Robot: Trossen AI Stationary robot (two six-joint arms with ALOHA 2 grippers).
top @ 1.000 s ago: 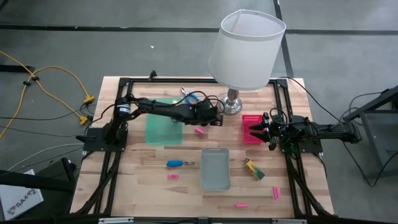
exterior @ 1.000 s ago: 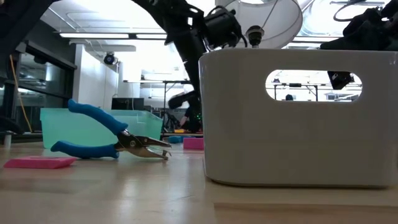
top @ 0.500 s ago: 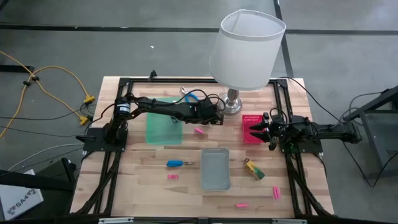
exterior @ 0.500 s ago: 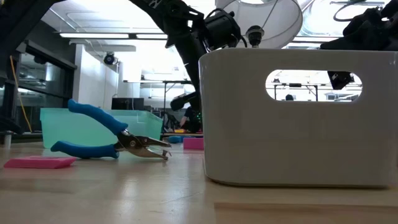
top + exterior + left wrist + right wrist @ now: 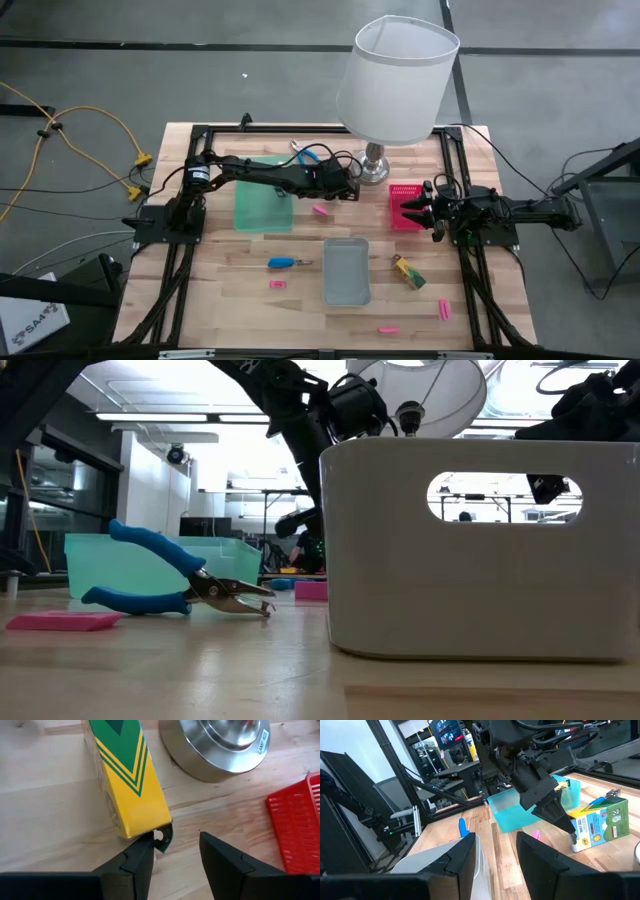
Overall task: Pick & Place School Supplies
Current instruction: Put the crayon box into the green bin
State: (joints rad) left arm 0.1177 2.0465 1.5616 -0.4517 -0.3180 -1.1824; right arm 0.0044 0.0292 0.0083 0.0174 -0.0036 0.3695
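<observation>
The left hand [image 5: 175, 855] stands open, its finger touching the yellow-and-green box [image 5: 131, 785].

Your left gripper [image 5: 349, 189] sits just short of the lamp base [image 5: 374, 172], the blue-handled pliers [image 5: 306, 152] beside its wrist and a pink bar [image 5: 321, 210] just below its jaws. Your right gripper [image 5: 412, 212] hovers over the pink tray [image 5: 398, 189].

I count four pink bars [image 5: 321, 210] [image 5: 277, 284] [image 5: 388, 329] [image 5: 444, 310], two yellow-and-green boxes [image 5: 408, 272] [image 5: 130, 785], two pairs of pliers [image 5: 308, 152], three trays, one green [image 5: 255, 212], one grey [image 5: 346, 243], one red [image 5: 402, 189], and one lamp [image 5: 397, 78]
</observation>
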